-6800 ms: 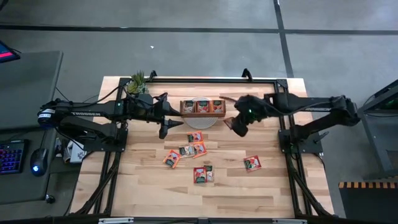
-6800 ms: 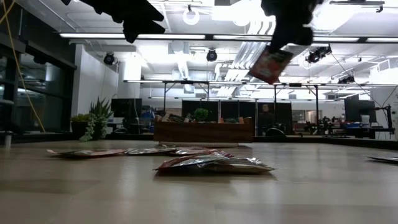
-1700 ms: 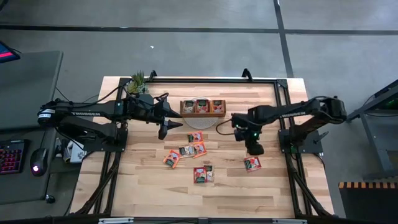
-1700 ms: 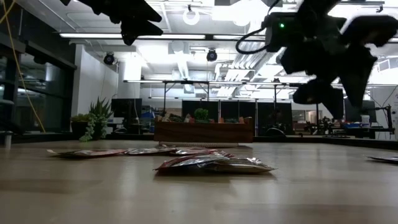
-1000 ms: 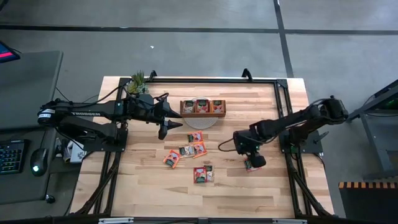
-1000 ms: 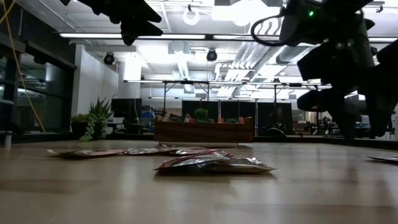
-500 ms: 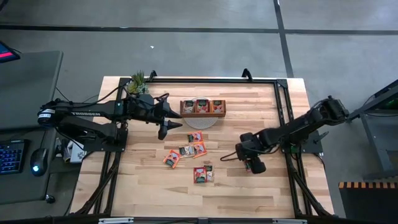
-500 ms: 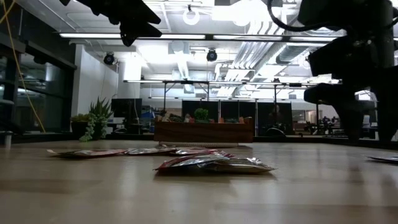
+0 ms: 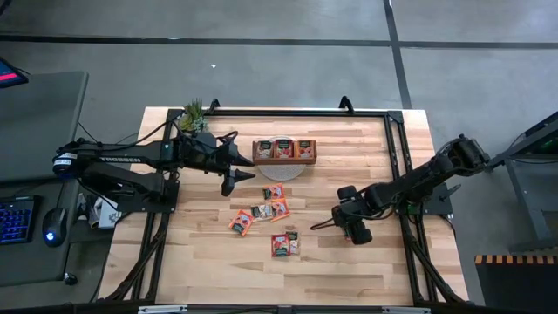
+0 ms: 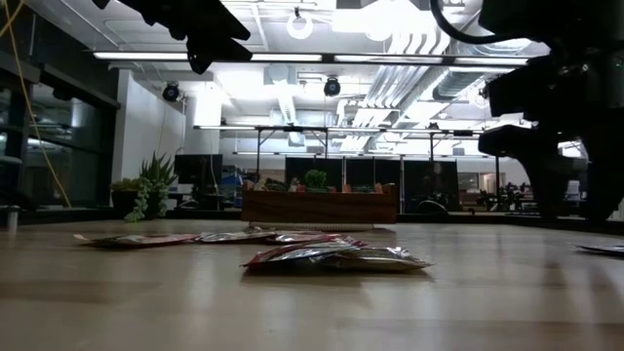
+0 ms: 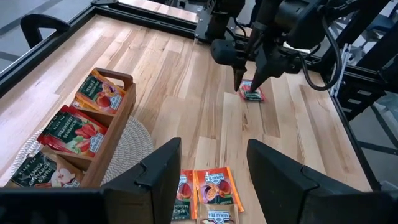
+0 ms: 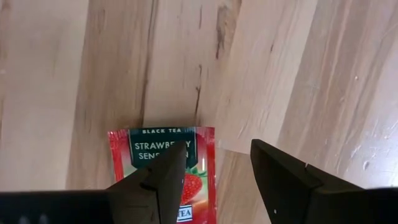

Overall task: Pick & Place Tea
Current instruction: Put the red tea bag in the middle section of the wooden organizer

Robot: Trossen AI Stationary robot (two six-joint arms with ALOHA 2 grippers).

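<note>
Right end effector (image 12: 208,171) hangs spread above one red sachet (image 12: 163,169); three sachets (image 9: 284,149) fill the tray (image 9: 284,160).

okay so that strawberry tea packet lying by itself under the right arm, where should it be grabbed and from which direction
Come straight down on the strawberry sachet, which lies flat and alone on the table, leaving only thin edges to pinch. The right pincer hangs open above it, one finger already over the packet; I'd close across the edge nearest it, probably tipping that edge up first.

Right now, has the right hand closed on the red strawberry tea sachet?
No. In the right wrist view the right hand is open, its two dark fingers apart above the red strawberry tea sachet lying flat on the wooden table.
</note>
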